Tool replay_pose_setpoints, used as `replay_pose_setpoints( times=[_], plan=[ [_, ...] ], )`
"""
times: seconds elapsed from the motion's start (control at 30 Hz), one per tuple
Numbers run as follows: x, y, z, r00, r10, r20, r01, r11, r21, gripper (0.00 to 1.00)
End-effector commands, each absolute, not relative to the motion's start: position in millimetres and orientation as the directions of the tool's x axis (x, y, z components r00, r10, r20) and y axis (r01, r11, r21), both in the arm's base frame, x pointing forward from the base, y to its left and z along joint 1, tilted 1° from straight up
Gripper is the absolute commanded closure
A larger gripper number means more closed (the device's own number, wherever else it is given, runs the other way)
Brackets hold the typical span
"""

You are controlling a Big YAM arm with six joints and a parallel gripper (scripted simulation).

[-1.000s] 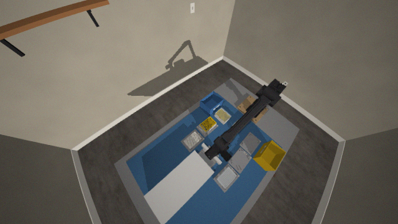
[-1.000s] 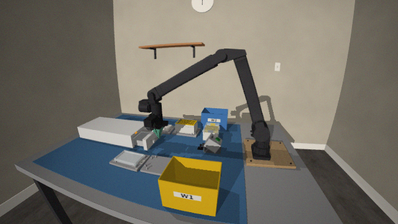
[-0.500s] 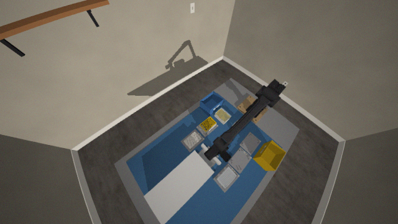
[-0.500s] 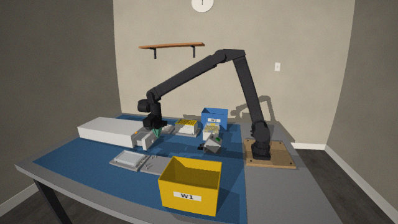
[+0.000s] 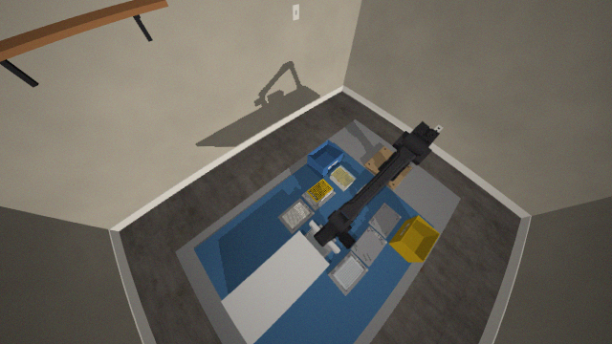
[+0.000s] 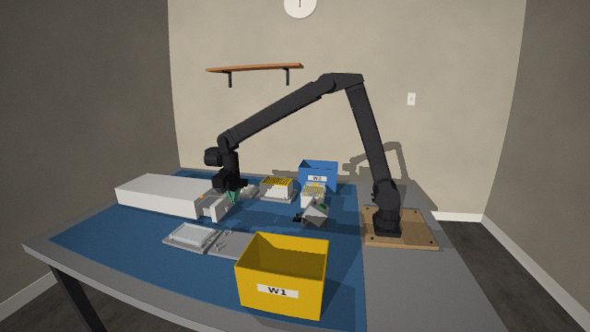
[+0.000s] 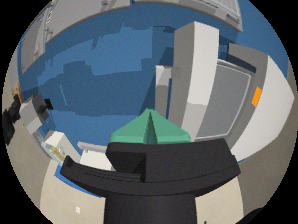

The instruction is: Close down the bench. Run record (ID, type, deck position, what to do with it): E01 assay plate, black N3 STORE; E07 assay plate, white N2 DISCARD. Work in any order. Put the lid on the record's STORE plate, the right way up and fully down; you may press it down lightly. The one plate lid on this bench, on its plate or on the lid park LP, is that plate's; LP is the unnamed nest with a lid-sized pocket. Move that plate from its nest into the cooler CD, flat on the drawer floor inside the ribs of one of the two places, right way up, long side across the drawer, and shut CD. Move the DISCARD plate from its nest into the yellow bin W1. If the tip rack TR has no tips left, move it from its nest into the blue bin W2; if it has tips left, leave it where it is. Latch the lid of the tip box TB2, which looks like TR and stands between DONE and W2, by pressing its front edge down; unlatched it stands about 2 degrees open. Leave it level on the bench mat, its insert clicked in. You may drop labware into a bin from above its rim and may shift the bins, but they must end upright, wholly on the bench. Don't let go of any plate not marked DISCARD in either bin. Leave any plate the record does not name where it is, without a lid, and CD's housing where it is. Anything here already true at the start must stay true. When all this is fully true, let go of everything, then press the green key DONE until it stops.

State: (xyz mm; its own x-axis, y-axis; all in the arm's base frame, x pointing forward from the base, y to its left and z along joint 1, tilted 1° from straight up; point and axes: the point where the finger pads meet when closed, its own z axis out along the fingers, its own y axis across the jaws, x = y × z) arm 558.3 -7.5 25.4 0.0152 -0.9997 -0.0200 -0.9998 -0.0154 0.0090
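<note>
Standing nearest on the grey worktop (image 6: 429, 295) is an open yellow box-shaped bin labelled W1 (image 6: 281, 281). Just behind it, on the blue mat, a clear plate (image 6: 188, 234) lid sits in a flat grey nest, with a bare grey nest beside it. Farther back lies the long white cooler housing (image 6: 157, 195), its drawer (image 6: 217, 207) drawn partly out toward the middle of the mat. Whether a plate lies inside cannot be told.

Hanging just beside the drawer front is the gripper (image 6: 231, 197), its green fingertips clenched tight together with nothing between them. That suits a push: the drawer looks rigid and smooth-fronted, probably light on its slides, best met squarely at the middle of its front face so it does not skew.

From a wooden base plate (image 6: 426, 244) at the right, the black arm (image 6: 364, 120) rises steeply, bends high, then slopes long and low leftward, wrist turned down.

Beyond stand two yellow-topped tip boxes and a blue bin (image 6: 318, 171).
</note>
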Motion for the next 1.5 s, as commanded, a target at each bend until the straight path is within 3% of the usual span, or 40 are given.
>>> replay_pose_setpoints(
  times=[0.0,1.47],
  plan=[
    [587.5,-3.6,40.0,0.009,-1.0,-0.018,-0.999,-0.008,-0.054,1.0],
    [623.0,-2.8,40.6,0.009,-1.0,-0.018,-0.998,-0.008,-0.056,1.0]
  ],
)
